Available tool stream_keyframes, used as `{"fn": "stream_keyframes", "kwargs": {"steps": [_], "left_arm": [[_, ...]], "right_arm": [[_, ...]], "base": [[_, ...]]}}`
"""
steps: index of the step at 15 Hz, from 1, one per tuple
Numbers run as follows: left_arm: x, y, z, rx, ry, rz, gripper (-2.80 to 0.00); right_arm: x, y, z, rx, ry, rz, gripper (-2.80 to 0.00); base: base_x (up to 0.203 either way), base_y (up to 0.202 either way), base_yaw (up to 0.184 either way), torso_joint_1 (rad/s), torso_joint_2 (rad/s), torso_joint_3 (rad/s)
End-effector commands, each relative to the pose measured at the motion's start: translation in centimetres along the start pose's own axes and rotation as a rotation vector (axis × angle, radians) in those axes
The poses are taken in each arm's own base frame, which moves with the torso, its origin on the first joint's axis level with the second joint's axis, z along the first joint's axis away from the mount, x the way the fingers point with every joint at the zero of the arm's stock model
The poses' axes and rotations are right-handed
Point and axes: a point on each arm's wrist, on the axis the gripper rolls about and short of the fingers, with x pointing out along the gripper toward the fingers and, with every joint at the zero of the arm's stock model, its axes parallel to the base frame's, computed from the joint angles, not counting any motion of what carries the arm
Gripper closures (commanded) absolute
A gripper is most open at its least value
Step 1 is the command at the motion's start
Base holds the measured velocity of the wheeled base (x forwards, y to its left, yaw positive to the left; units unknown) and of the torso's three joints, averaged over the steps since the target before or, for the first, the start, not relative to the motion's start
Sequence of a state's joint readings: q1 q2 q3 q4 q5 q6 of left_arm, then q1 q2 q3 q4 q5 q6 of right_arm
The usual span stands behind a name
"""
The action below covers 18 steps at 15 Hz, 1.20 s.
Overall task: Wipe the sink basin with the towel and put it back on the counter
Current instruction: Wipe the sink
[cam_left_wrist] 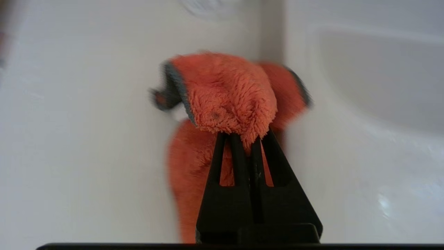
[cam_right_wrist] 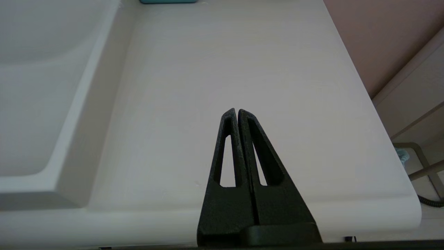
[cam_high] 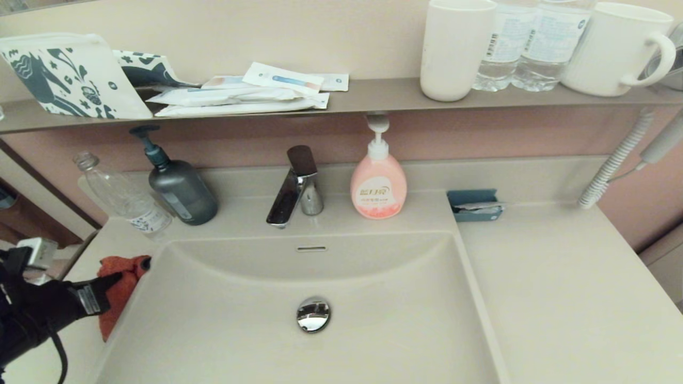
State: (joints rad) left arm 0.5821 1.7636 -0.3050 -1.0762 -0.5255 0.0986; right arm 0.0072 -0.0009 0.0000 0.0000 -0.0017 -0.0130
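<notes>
The towel lies bunched at the lower left of the head view, on the narrow strip of counter beside the basin's left rim. The left gripper is clenched on a fold of it, raising that fold while the rest trails on the surface. The basin fills the lower middle, its drain plug central. Right of it the counter spreads wide and flat to its edge. There the right gripper hangs above the counter's front edge, fingers pressed together, holding nothing.
</notes>
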Motion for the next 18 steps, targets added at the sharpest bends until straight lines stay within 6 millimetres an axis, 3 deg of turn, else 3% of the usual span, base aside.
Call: {"fn": "stream_keyframes", "kwargs": {"steps": [1,6,9,18], "left_arm": [[0.5,-1.1,-0.5,0.005,0.027,-0.028,0.00],[1.4,-2.9,0.3,0.048,0.010,-0.081,0.00],[0.9,-3.9,-1.1,0.036,0.066,-0.109,0.00],[0.0,-4.4,-2.9,0.045,0.137,-0.122,0.00]], "right_arm": [[0.0,0.0,0.0,-0.001,0.001,0.001,0.00],[0.0,0.0,0.0,-0.001,0.001,0.001,0.00],[0.0,0.0,0.0,-0.001,0.000,0.001,0.00],[0.0,0.0,0.0,-0.001,0.001,0.001,0.00]], "base": [[0.000,0.000,0.000,0.000,0.00,0.000],[0.000,0.000,0.000,0.000,0.00,0.000],[0.000,0.000,0.000,0.000,0.00,0.000],[0.000,0.000,0.000,0.000,0.00,0.000]]}}
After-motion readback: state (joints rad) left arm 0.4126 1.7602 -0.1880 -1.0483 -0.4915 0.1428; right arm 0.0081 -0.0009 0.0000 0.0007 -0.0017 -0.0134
